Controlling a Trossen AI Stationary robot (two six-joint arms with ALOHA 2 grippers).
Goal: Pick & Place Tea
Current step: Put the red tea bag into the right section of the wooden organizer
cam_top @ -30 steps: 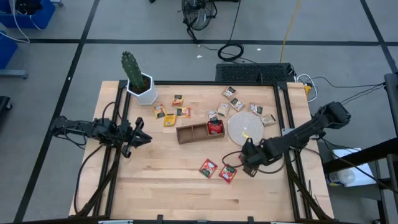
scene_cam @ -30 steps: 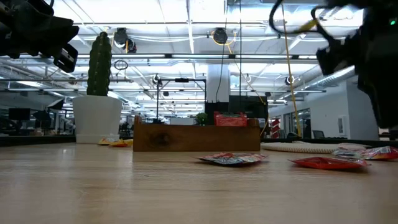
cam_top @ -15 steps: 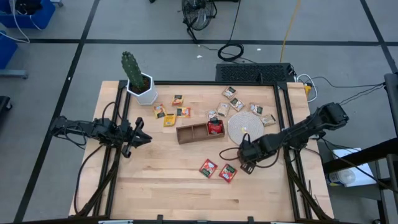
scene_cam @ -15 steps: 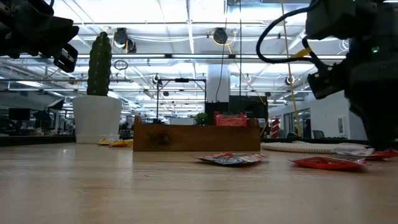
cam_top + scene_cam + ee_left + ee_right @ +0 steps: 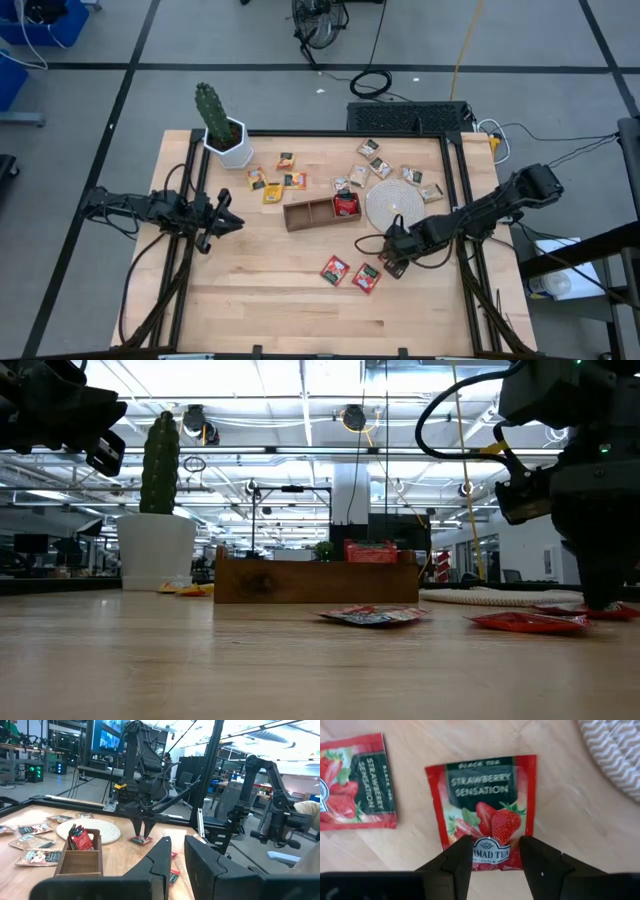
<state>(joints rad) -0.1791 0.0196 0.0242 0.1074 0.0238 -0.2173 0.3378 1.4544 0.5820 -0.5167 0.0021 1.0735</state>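
Right tool (image 5: 492, 851) straddles red tea sachet (image 5: 485, 807), fingers apart.

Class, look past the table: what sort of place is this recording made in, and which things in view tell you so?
Most likely a robotics lab in an open-plan industrial workspace: exposed ceiling strip lights, lit monitors on workbenches, and another robot arm mounted beyond the wooden table.
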